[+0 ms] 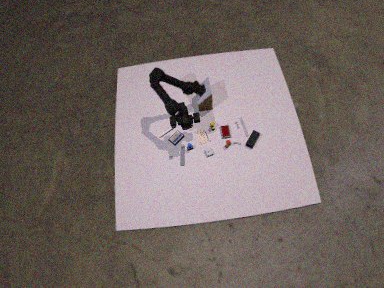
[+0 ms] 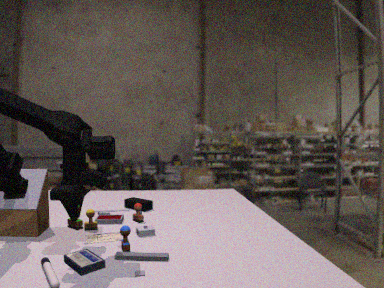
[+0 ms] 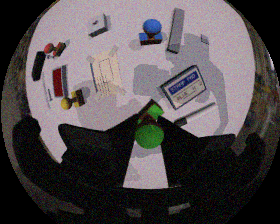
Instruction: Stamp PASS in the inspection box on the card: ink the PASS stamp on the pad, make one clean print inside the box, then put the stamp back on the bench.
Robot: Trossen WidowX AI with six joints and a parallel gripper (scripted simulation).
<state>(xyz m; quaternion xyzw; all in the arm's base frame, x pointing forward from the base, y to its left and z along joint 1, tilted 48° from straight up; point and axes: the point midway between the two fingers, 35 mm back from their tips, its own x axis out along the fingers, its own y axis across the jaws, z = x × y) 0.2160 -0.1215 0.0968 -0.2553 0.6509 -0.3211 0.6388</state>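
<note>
My gripper (image 2: 75, 216) (image 3: 148, 117) is shut on the green-knobbed stamp (image 2: 75, 224) (image 3: 149, 137), which hangs knob up; a gap below it cannot be made out. Its lettering is hidden. The cream card (image 1: 202, 136) (image 2: 102, 238) (image 3: 114, 75) lies ahead and left of the gripper in the wrist view, with a box outline and lines of text; no clear print shows. The open red ink pad (image 1: 225, 131) (image 2: 110, 219) (image 3: 59, 82) lies left of the card. A closed pad tin (image 1: 176, 137) (image 2: 84, 261) (image 3: 183, 87) labelled STAMP PAD lies ahead and right.
Yellow (image 1: 212, 126) (image 2: 90, 220) (image 3: 66, 103), blue (image 1: 190, 147) (image 2: 125, 229) (image 3: 151, 27) and red (image 1: 228, 143) (image 2: 138, 207) (image 3: 49, 49) stamps stand around the card. A grey bar (image 2: 142, 256) (image 3: 175, 30), a marker (image 2: 50, 272) and a wooden block (image 2: 42, 220) are nearby.
</note>
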